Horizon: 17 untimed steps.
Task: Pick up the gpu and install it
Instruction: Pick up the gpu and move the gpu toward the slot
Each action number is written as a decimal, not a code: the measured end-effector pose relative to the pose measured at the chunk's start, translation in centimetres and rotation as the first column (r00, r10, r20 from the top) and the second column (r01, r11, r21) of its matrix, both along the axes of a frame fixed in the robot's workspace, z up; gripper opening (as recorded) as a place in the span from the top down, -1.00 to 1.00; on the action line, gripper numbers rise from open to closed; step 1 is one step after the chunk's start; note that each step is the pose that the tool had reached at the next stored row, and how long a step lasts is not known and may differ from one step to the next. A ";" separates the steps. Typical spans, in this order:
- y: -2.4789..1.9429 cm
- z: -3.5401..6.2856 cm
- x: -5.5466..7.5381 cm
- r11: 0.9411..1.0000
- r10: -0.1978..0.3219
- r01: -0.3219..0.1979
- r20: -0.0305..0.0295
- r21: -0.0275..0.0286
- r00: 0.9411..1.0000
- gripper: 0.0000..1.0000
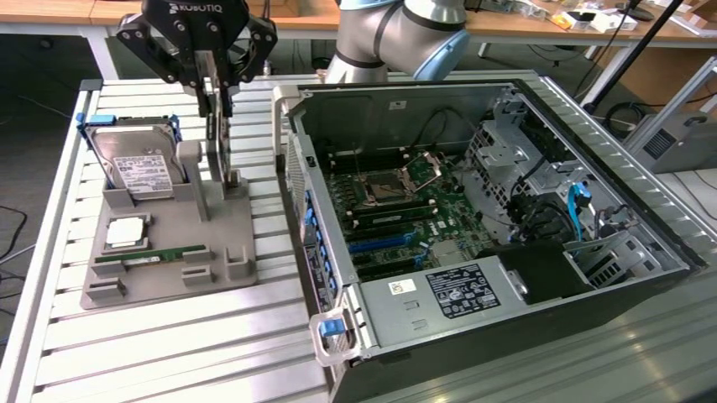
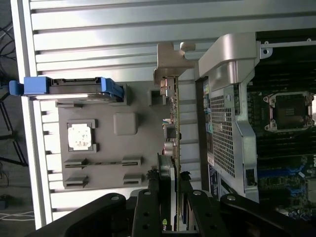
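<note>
In the exterior view, the arm bends down over the slatted table, its gripper pointing straight down and its fingers pinching the top edge of the gpu. The gpu stands on edge directly below them at the grey fixture; whether it has left its slot cannot be told. The hard drive leans to the exterior view's left of the fingers, the open computer case to their right. In the wrist view, two black fingers clamp the gpu between them, its silvery bracket at the end farthest from them, beside the case's corner.
</note>
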<state>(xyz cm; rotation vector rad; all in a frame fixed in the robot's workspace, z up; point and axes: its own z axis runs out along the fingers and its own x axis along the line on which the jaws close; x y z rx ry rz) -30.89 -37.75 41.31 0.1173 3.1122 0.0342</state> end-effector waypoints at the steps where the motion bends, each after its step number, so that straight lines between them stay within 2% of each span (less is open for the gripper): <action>1: 0.00 0.07 0.0 1.000 0.000 0.000 0.000 0.000 1.000 0.47; 17: -0.01 0.63 0.0 1.000 0.000 0.000 0.000 0.000 1.000 0.47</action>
